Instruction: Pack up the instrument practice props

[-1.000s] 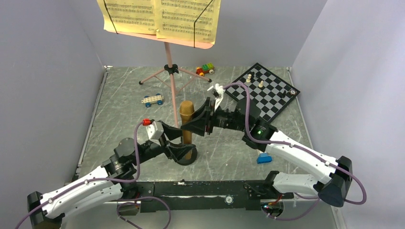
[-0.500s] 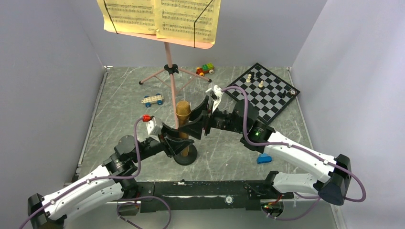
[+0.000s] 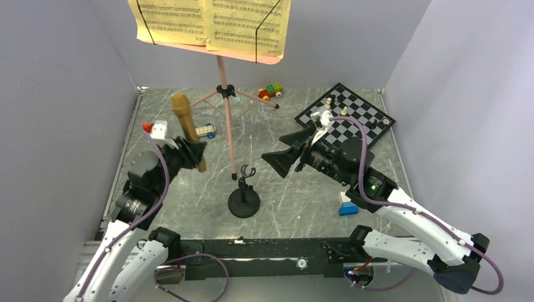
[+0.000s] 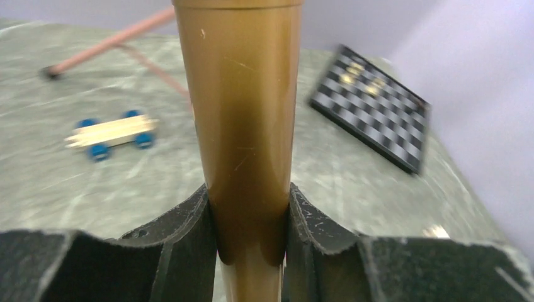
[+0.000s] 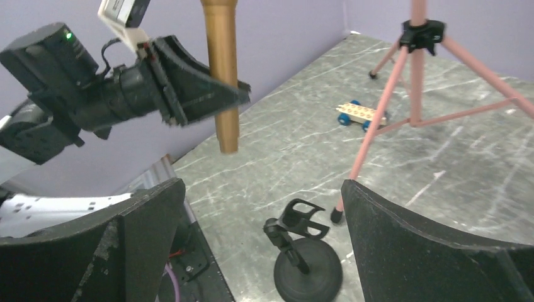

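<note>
1. Microphone (image 3: 184,123), gold-brown, is clamped in the left gripper (image 3: 194,152). The left wrist view shows both fingers (image 4: 189,242) pressed tight against the lower part of its shaft.
2. It is held in the air above the left part of the table (image 3: 296,201). In the top view it is tilted, with its head up and leaning toward the far left and its tail end poking out below the fingers.
3. The mic stand (image 3: 244,202) stands upright on its round black base near the middle of the table's near half. Its forked clip points up, and it is well apart from the microphone.
4. The right gripper (image 3: 286,151) hovers off the table to the right of the mic stand and faces left, its jaws wide apart. From its wrist camera the mic stand sits low in view, and the left gripper with the microphone sits up and to the left.
5. The pink music stand (image 3: 228,132) stands toward the far side on spread tripod legs. The foot of its near leg touches down just beside the mic stand.
6. Yellow sheet music (image 3: 211,22) rests on the music stand's desk under two thin black retainers.
7. A chessboard (image 3: 352,119) lies at the far right with a few pieces on it.
8. A toy car with blue wheels (image 3: 203,131) sits between the microphone and the music stand's near leg in the top view, and a colourful toy car (image 3: 271,91) sits farther back.
9. A small blue block (image 3: 347,209) lies by the right arm.
</note>
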`<state>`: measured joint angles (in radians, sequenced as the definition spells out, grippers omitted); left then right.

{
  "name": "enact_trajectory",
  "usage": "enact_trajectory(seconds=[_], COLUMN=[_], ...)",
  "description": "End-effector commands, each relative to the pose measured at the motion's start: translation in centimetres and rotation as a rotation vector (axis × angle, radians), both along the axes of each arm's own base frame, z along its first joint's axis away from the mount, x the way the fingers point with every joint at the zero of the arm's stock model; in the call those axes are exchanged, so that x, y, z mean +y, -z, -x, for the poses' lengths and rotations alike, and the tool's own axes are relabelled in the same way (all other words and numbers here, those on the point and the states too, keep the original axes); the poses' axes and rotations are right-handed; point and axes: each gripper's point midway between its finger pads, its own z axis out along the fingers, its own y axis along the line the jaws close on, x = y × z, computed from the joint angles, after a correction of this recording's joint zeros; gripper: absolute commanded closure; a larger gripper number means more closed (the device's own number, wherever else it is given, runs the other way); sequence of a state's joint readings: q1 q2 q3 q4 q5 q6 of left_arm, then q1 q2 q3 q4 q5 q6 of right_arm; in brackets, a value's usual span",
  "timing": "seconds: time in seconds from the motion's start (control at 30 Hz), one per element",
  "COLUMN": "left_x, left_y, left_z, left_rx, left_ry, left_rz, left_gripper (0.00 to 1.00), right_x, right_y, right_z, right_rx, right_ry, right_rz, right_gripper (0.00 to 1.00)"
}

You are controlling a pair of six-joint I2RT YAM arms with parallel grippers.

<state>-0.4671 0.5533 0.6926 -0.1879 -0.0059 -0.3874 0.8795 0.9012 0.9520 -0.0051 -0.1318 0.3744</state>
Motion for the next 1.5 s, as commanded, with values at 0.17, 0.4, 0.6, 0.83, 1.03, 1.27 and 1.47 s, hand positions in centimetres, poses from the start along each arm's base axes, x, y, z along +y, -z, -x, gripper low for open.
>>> enact_trajectory(seconds=[0.17, 0.4, 0.6, 0.83, 1.03, 1.27, 1.47], left_x=[15.5, 21.1, 24.6, 26.3, 26.2, 26.3, 26.3], left_y=[6.1, 11.6, 15.1, 20.0, 23.5, 25.6, 26.6], left_z=[-5.7, -12.2, -16.6, -20.0, -19.8, -19.6, -19.0], left_rx=[0.372, 0.572, 0.72, 0.877, 0.941, 1.01, 1.039], left_ry=[-0.612, -0.788, -0.84, -0.785, -0.738, -0.71, -0.695], left_rz=[0.028, -0.004, -0.144, -0.284, -0.324, -0.359, -0.382], left_gripper=[1.0, 1.0, 1.0, 1.0, 1.0, 0.8, 0.65], right_x=[-4.1, -2.5, -4.0, -3.7, -3.4, -3.2, -3.4], right_y=[1.7, 5.7, 7.5, 8.8, 9.3, 9.2, 9.2], right_z=[-0.8, -0.2, -0.7, -1.3, -1.6, -1.8, -2.0], right_rx=[0.025, 0.107, 0.101, 0.095, 0.102, 0.113, 0.114], right_ry=[0.178, 0.11, 0.177, 0.183, 0.18, 0.183, 0.196], right_rz=[0.041, 0.032, 0.11, 0.162, 0.19, 0.198, 0.2], right_gripper=[0.01, 0.02, 0.02, 0.02, 0.01, 0.01, 0.01])
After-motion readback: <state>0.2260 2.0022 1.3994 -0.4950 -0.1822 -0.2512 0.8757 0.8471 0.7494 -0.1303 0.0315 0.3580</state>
